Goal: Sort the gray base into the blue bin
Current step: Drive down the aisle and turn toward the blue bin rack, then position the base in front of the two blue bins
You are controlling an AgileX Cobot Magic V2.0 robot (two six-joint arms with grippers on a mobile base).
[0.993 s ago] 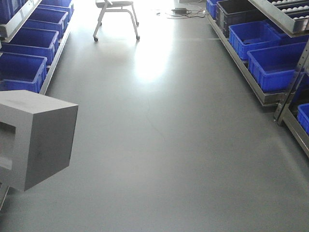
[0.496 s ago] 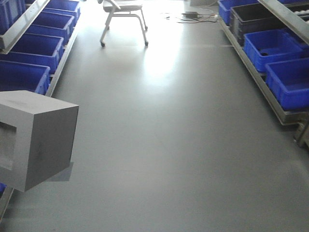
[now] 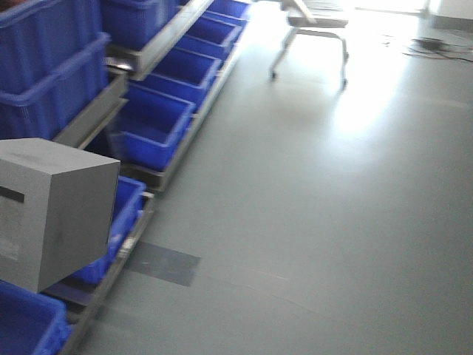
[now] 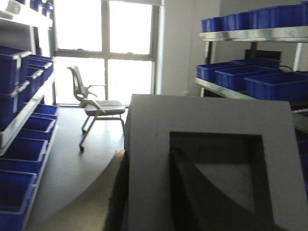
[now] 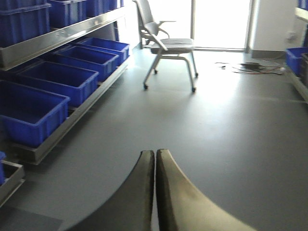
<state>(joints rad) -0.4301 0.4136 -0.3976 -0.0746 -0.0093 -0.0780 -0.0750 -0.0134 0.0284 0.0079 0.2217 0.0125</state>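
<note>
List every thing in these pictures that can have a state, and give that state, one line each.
gray base: lifted clear of the floor, recess facing the left wrist camera.
left pincer: shut on the gray base.
right pincer: shut, holding nothing.
blue bins on the floor-level rack: open-topped, the near ones look empty.
chair: upright, unoccupied.
</note>
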